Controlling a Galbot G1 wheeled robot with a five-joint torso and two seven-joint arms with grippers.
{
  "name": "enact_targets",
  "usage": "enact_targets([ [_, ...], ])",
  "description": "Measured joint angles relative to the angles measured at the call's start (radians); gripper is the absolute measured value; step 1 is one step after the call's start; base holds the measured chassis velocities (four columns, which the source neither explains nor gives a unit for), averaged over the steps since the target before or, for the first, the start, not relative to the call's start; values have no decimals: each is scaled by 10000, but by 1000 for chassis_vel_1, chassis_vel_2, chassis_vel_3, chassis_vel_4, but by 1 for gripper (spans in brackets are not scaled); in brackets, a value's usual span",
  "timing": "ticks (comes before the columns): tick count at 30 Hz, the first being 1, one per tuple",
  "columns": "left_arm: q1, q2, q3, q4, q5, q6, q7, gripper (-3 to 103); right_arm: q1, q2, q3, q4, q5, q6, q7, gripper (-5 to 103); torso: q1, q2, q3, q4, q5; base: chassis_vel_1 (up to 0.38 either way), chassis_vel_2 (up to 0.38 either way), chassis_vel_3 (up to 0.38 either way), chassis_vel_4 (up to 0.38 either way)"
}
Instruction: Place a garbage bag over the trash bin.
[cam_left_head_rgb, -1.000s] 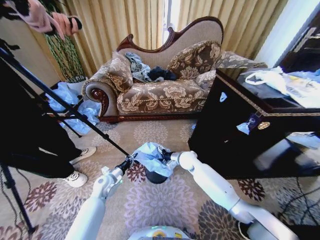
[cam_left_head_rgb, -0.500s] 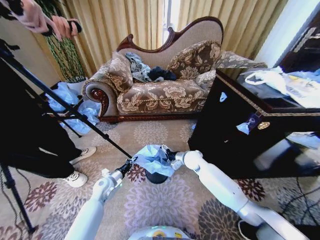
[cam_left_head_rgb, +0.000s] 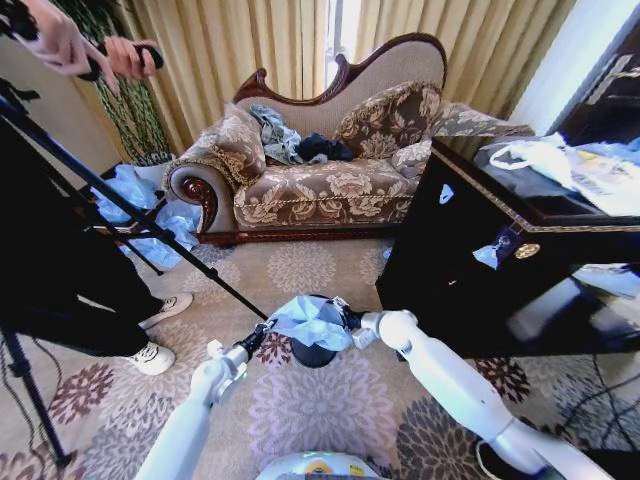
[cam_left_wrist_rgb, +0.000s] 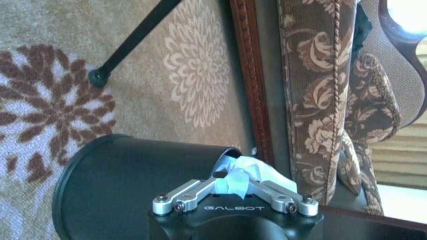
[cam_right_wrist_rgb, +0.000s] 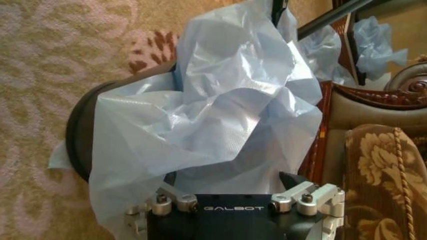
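The left gripper (cam_left_wrist_rgb: 231, 186) has its jaws pinched together on a fold of the garbage bag (cam_right_wrist_rgb: 220, 115), at the rim of the trash bin (cam_left_wrist_rgb: 127, 185) on the side nearer the robot's left. The right gripper (cam_right_wrist_rgb: 233, 192) has plastic bunched between and over its fingers, but its jaws are wide open; it sits at the bin's opposite rim. In the head view the bag (cam_left_head_rgb: 308, 322) lies crumpled over the bin's mouth, with only part of the black wall (cam_left_head_rgb: 312, 355) showing beneath it. The step in hand appears to be spreading the bag's mouth across the bin. The next move likely calls for drawing the bag's edges apart and down past the rim, gently, since the film is thin and the bin may tip.
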Motion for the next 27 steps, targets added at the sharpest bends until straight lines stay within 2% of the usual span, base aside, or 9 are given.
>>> enact_targets([
  [6, -4, 42, 63, 42, 233, 0, 167, 0, -120, -216, 7, 148, 77, 5, 9, 100, 0, 0, 0, 0, 0, 0, 0, 0, 0],
  [12, 87, 187, 145, -136, 864, -98, 681, 0, -322, -560, 81, 567, 317, -46, -14, 100, 1, 0, 0, 1, 2, 0, 0, 0, 0],
  [27, 51, 182, 209, -308, 826, -135, 658, 0, -480, -928, 184, 1609, 1107, -105, 13, 100, 2, 0, 0, 0, 0, 0, 0, 0, 0],
])
